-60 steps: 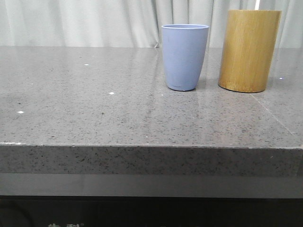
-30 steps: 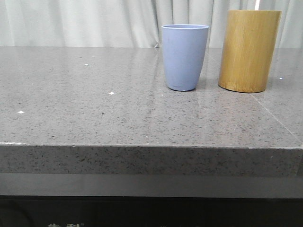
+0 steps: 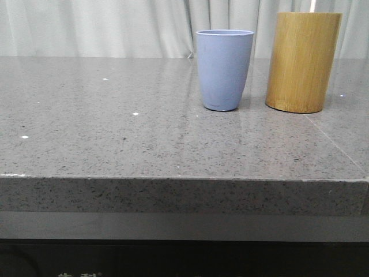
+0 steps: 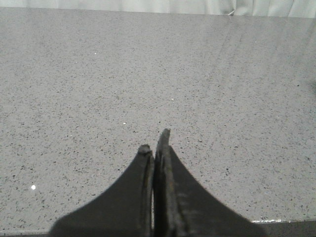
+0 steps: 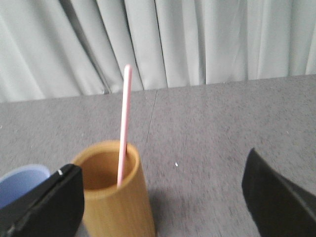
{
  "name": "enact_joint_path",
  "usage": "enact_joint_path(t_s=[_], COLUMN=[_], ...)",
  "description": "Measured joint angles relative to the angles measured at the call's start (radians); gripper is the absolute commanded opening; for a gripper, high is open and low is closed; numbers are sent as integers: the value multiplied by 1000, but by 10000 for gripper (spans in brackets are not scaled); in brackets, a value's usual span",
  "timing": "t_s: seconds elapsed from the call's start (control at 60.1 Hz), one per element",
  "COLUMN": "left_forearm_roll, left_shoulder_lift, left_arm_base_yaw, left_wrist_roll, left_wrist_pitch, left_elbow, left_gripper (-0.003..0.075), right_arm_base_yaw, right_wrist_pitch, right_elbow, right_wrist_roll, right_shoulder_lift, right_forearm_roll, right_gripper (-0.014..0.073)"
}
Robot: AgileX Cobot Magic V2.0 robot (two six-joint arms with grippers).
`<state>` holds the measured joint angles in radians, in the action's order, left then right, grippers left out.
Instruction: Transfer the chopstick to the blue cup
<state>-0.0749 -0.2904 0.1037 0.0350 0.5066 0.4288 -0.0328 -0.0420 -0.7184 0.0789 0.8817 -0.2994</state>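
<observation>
The pale blue cup stands empty on the grey table, just left of a taller bamboo cylinder. One pale pink chopstick stands in the bamboo cylinder, leaning on its rim; its tip also shows in the front view. My right gripper is open and empty, above and just short of the cylinder, which sits near its left finger. The blue cup's rim shows beside that finger. My left gripper is shut and empty over bare table. Neither gripper shows in the front view.
The speckled grey stone table has its front edge close to the camera. A pale curtain hangs behind the table's far edge.
</observation>
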Motion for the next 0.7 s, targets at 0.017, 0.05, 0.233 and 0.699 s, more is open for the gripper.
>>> enact_joint_path(t_s=[0.017, 0.05, 0.233, 0.699], left_forearm_roll=[0, 0, 0, -2], left_shoulder_lift=[0, 0, 0, 0], left_arm_base_yaw=[0, 0, 0, 0], left_wrist_roll=[0, 0, 0, 0], left_wrist_pitch=[0, -1, -2, -2], left_elbow=[0, 0, 0, 0], left_gripper=[-19, -19, -19, -19], right_arm_base_yaw=[0, -2, -44, -101], right_wrist_pitch=[1, 6, 8, 70], right_elbow=[-17, -57, -261, -496], right_wrist_roll=[0, 0, 0, -2], right_shoulder_lift=[21, 74, 322, 661], right_forearm_roll=[-7, -29, -120, -131], right_gripper=[654, 654, 654, 654])
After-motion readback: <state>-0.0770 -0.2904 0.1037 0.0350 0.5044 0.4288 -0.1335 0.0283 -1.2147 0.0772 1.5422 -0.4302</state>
